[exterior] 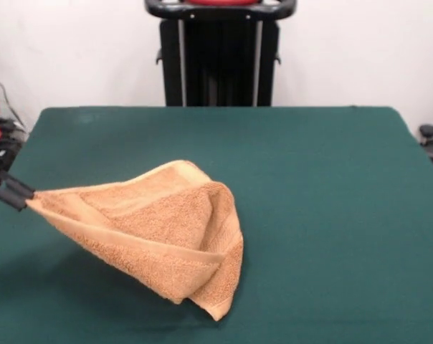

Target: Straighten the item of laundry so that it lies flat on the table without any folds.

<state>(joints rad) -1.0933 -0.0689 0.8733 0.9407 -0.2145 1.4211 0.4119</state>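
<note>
Standing across from the robot, I saw the end effector at the far left edge, its two dark fingers pinched together on one corner of the towel. That corner was lifted off the tabletop and pulled out to a taut point, with a shadow under the raised edge. Further right the cloth sagged and doubled over itself in thick folds, its lower right end resting on the green surface, a little left of centre and toward the near side. It looked soft, light and limp, a terry weave that would drape and bunch rather than hold shape, and would likely drag on the felt. Corners or the woven border seemed the sensible places to grip, since the middle would only gather into more folds.
</note>
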